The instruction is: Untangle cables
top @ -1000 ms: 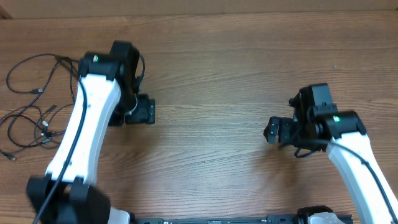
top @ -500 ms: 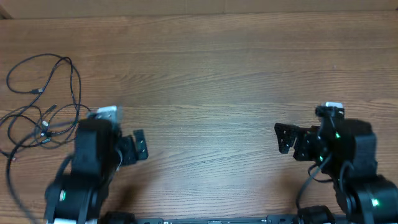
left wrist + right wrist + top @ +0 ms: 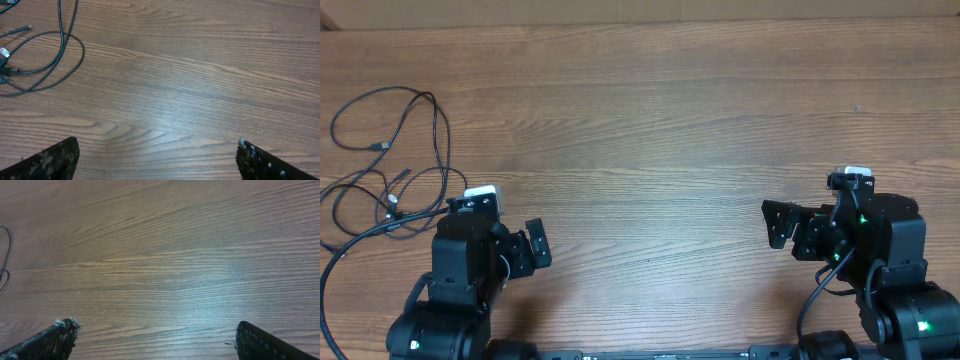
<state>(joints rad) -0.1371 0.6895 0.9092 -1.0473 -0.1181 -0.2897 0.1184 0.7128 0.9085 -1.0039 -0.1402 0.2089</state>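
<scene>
The cables (image 3: pixel 390 150) are thin black cords with small plug ends, lying in loose loops at the far left of the wooden table. Part of them shows at the top left of the left wrist view (image 3: pixel 47 55), and a sliver shows at the left edge of the right wrist view (image 3: pixel 4 255). My left gripper (image 3: pixel 535 245) is open and empty, raised at the front left, to the right of the cables. My right gripper (image 3: pixel 778 222) is open and empty at the front right, far from the cables.
The wooden table (image 3: pixel 650 130) stretches between the two arms. Its back edge runs along the top of the overhead view. Both arm bases sit at the table's front edge.
The left arm has drawn back toward the front edge, and the right gripper has risen. The left arm pulled away from beside the cables, which now lie uncovered. The cables have not moved.
</scene>
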